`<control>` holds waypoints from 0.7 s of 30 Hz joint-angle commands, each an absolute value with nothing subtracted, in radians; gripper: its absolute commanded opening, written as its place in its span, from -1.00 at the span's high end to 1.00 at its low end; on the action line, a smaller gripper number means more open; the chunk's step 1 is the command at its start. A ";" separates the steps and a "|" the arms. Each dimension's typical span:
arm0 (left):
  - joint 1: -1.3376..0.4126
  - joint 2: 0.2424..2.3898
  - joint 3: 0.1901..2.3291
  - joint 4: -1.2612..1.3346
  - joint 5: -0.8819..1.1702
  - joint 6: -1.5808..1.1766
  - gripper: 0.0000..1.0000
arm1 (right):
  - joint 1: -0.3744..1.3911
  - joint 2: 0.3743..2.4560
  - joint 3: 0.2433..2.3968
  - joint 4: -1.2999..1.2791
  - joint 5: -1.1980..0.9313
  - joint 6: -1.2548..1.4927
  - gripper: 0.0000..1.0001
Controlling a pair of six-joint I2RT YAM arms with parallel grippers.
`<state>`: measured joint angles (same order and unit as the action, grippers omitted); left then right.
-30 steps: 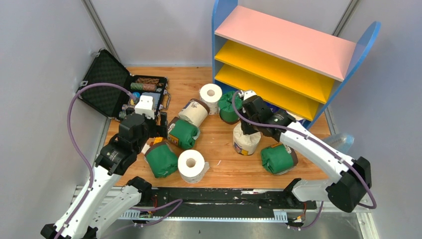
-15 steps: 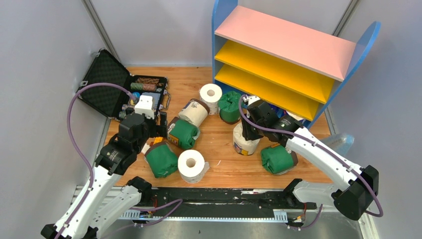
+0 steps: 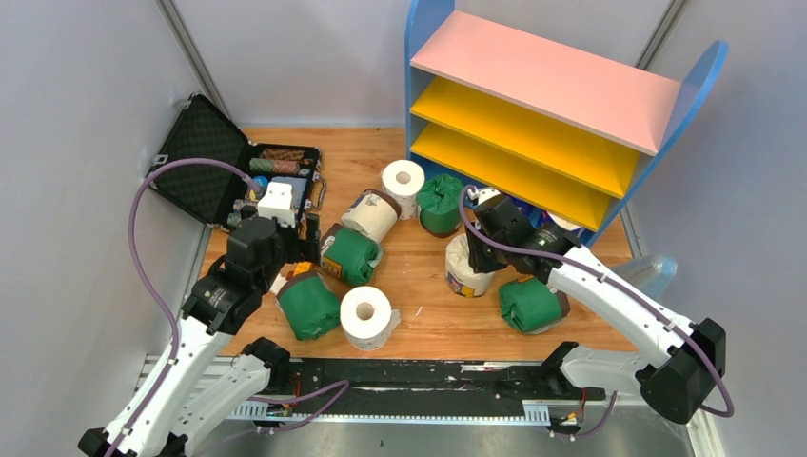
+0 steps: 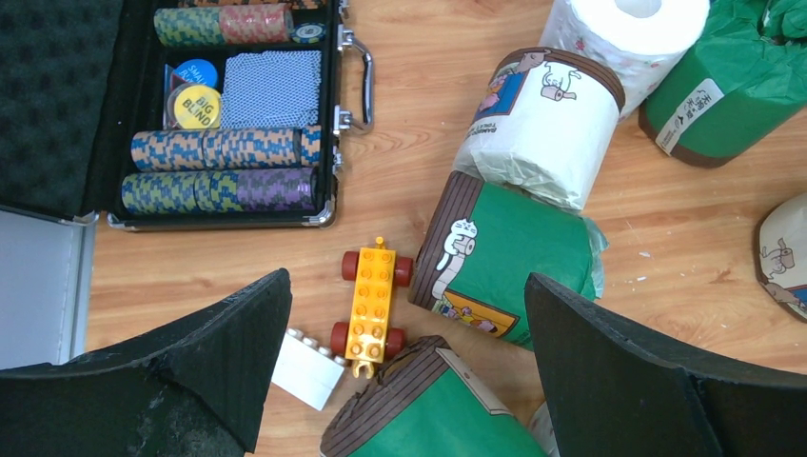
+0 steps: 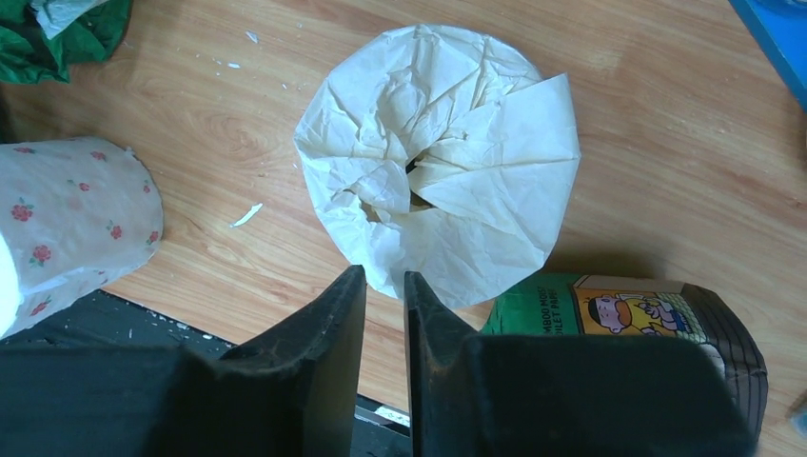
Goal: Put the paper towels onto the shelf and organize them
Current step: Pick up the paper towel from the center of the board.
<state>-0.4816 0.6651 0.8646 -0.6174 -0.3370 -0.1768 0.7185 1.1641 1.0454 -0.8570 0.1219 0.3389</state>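
Observation:
The shelf stands at the back right, with blue sides, a pink top and yellow boards. Several paper towels lie on the wooden table. My right gripper hangs over the near edge of an upright cream-wrapped roll, its jaws a narrow slit apart and nothing between them. A green roll lies beside it. In the top view this gripper sits above the cream roll. My left gripper is wide open above a green roll, with another green roll and a cream one beyond it.
An open black case of poker chips lies at the back left. An orange toy car and a white brick lie between the left fingers. Bare white rolls and a green roll stand mid-table.
The right gripper has drawn back from the green roll by the shelf and come down towards me over the cream roll. The left arm has not moved.

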 commanded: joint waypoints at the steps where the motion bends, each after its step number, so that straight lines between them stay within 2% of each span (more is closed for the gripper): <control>1: -0.471 0.667 0.864 -0.580 -0.327 -0.178 -1.00 | 0.719 1.195 1.049 -0.829 0.149 0.342 0.58; 8: -0.471 0.667 0.864 -0.581 -0.325 -0.178 -1.00 | 0.719 1.247 1.054 -0.778 0.179 0.314 0.90; 13: -0.470 0.665 0.864 -0.581 -0.325 -0.178 -1.00 | 0.718 1.312 1.043 -0.755 0.222 0.302 1.00; 21: -0.469 0.660 0.864 -0.583 -0.324 -0.178 -1.00 | 0.718 1.455 1.008 -0.743 0.258 0.319 1.00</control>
